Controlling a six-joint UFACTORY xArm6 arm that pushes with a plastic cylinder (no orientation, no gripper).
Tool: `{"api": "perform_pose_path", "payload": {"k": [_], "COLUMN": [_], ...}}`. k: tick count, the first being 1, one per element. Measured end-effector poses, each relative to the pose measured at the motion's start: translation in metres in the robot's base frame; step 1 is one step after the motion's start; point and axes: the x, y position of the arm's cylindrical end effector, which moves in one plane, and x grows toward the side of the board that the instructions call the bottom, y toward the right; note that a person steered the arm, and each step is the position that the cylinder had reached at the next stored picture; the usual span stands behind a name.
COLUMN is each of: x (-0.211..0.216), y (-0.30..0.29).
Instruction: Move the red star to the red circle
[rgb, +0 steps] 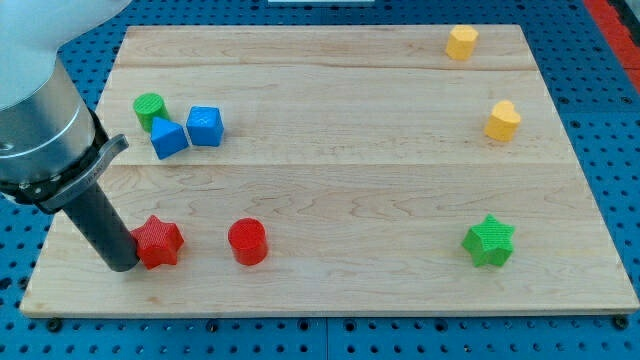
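A dark rod was seen low at the view's left, and my tip (122, 266) was pressed right against the left side of the red star-shaped block (157, 241) on the pale wooden desk (350, 160). No claw was there at all, only the plain rod, so nothing was held; the star could only be pushed. The red round block, the red circle (247, 242), was standing near the star's right side, with a small bare gap left between them. The push was lined up fairly straight, so the job looked close to done. Trouble could still come, though. The star has bumpy points, so it could be turned or made to slip off to one side if it was not pushed through its middle. If it was pushed too hard, the red circle could be knocked away. Far from all this, a green round block (149, 108), a blue wedge-like block (168, 138) and a blue cube (205, 125) were grouped at the upper left.
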Motion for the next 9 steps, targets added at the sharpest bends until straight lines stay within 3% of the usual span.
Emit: {"api": "perform_pose_path", "payload": {"k": [9], "x": [0.000], "y": [0.070]}}
